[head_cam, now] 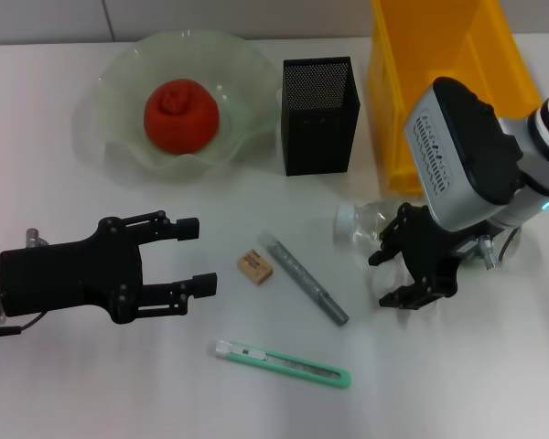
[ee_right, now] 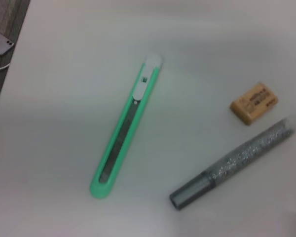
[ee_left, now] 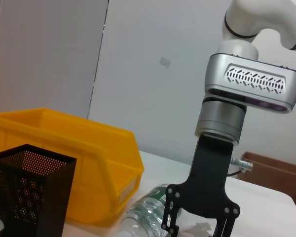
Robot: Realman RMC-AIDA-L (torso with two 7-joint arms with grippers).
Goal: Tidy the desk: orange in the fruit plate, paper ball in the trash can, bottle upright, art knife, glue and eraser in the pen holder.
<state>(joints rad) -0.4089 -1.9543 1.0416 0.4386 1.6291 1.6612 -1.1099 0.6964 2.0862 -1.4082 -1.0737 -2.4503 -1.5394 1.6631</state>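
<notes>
desk (head_cam: 494, 384): white top, and everything i'm sorting sits on it.
bin (head_cam: 444, 55): the yellow bin is at the back on my right; from the head view i can't see into it, and the paper ball is on the desk beside the bottle.
plate (head_cam: 128, 82): the pale green fruit plate is at the back left, and the orange (head_cam: 181, 115) already lies in it, so i count that step done.
pen holder (head_cam: 319, 114): the black mesh holder stands upright between plate and bin; i can't see anything in it.
right gripper (head_cam: 398, 274): lowered around the paper ball, just in front of the bottle, with its fingers apart and pointing down, clamped on nothing.
left gripper (head_cam: 194, 258): held well above the desk near the front left, fingers spread wide and empty, pointing toward the small items.
bottle (head_cam: 371, 224): the clear bottle lies on its side just in front of the bin, cap toward the pen holder.
knife (head_cam: 282, 362): the green art knife lies flat near the front edge.
glue (head_cam: 307, 282): the grey glue stick lies slanted mid-desk, just beside the eraser (head_cam: 254, 266).
step in hand: i judge it's the paper ball.
next move: i'd close the right fingers firmly on the paper ball, then carry it to the bin.
</notes>
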